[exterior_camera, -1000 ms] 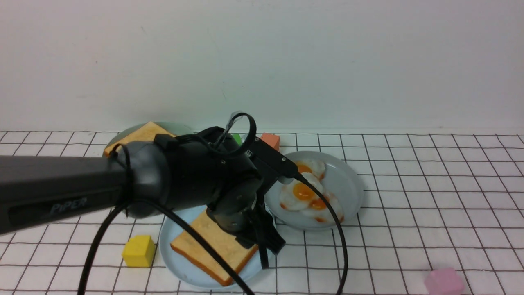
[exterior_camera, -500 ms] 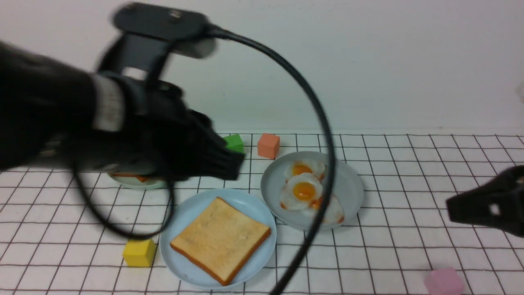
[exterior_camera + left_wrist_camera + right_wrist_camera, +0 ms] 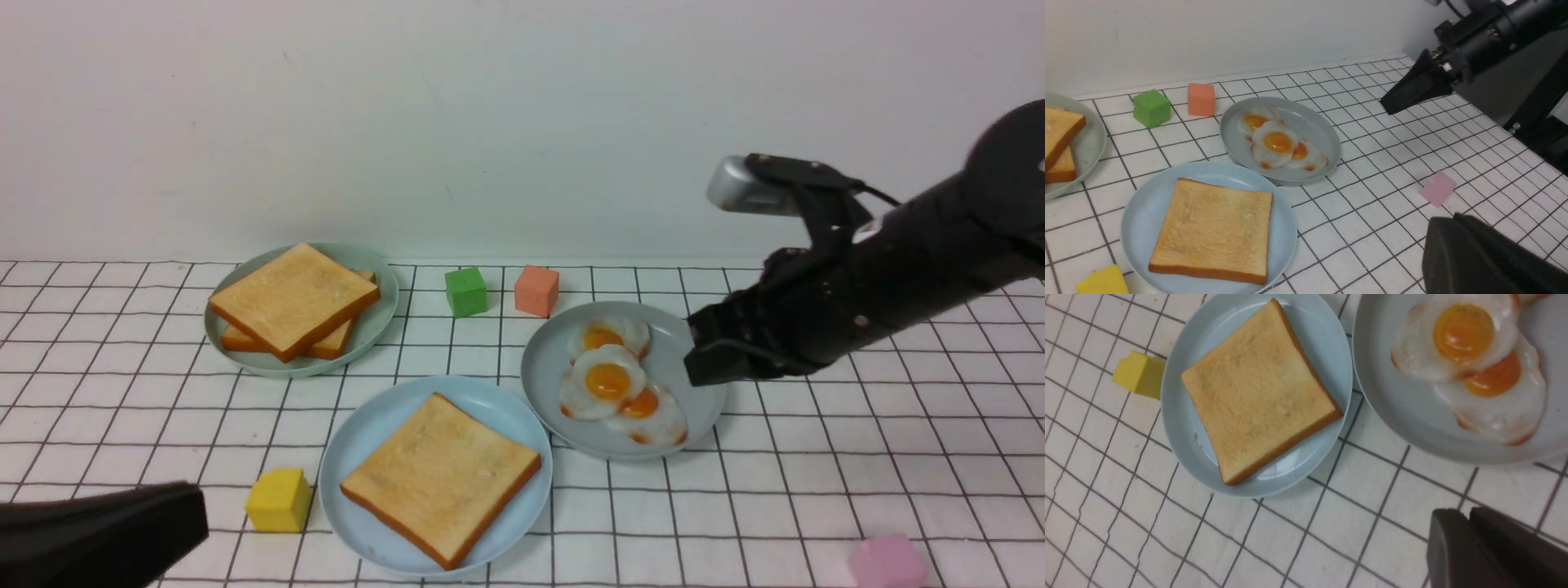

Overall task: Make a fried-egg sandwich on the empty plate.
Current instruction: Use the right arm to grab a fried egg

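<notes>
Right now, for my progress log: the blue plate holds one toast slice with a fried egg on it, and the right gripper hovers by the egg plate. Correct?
No: the front view shows the toast slice on the blue plate bare; the fried eggs all lie on the grey plate. The right gripper does hover there.

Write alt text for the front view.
A single toast slice lies on the sky-blue plate, near centre. To its right, the right claw hovers by a grey plate of fried eggs; stacked toast sits on a green plate at back left.
</notes>
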Motion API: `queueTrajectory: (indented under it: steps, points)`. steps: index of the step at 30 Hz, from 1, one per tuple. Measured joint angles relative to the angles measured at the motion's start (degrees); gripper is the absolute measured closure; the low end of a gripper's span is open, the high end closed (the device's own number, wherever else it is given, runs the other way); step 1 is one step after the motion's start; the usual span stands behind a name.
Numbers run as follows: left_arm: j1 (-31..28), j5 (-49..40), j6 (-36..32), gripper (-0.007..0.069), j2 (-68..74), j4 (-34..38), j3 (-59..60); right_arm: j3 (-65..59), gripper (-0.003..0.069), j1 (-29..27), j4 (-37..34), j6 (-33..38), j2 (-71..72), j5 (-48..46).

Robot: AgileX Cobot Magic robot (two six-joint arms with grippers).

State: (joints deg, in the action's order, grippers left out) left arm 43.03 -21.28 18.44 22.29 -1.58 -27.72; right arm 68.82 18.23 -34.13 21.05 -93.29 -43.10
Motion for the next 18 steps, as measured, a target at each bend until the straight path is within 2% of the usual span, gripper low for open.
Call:
queueTrajectory:
  steps: [3,4,11,18]
  points:
    - [0.0,2.7,0.0,0.0638,-0.8,0.0,1.6,2.2,0.0525,0.1,0.0,0.0,-3.6,0.3]
    - [0.0,4.6,0.0,0.0638,-0.9,0.0,1.9,4.3,0.0480,0.1,0.3,0.0,-6.6,0.8]
    - [-0.1,11.1,0.0,0.0638,0.6,0.0,2.0,13.5,0.0342,0.1,4.9,0.0,-16.0,1.9]
    - [-0.1,11.5,0.0,0.0638,1.8,0.0,2.1,21.9,0.0321,0.1,5.7,0.0,-24.9,1.7]
